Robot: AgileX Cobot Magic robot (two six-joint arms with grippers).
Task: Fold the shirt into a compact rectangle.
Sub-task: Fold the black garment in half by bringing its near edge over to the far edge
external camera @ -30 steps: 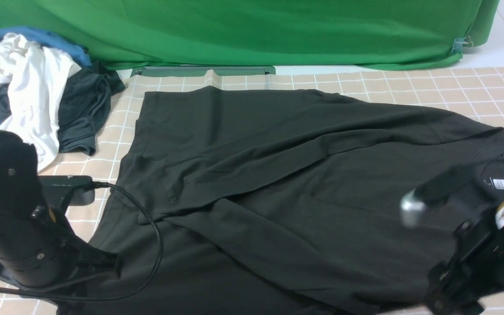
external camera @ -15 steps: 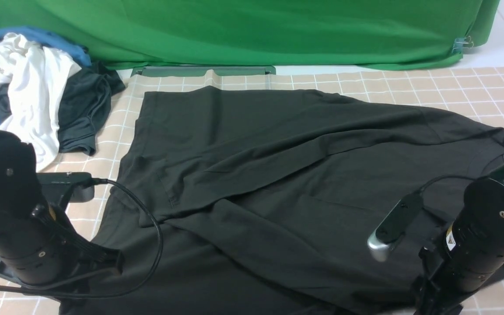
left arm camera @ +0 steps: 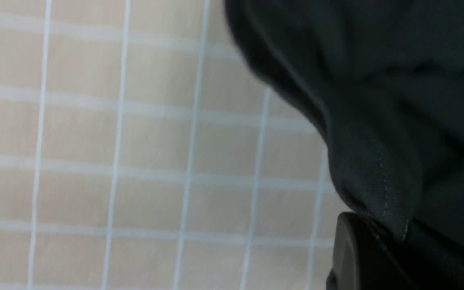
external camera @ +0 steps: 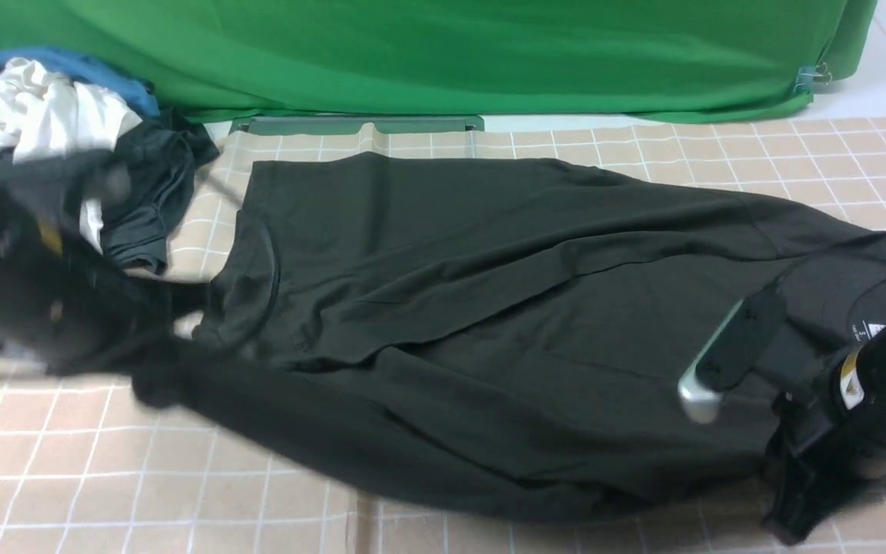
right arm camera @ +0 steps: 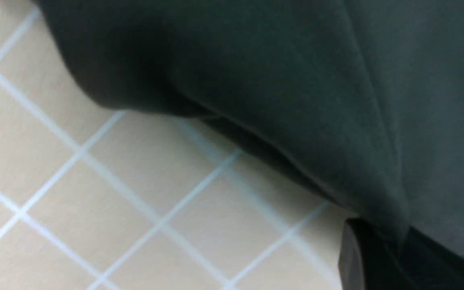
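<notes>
Shirt: spread across the centre of the frame on the table cover, collar end at the right edge, hem end toward the left, with the backdrop cloth behind it along the top. Garment pile: upper left, on the cover, just beside the shirt's upper-left corner. Left arm: left edge, before the pile, left gripper pinching the hem at the shirt's lower-left corner; right arm: lower right, right gripper pinching the shirt's lower edge.
</notes>
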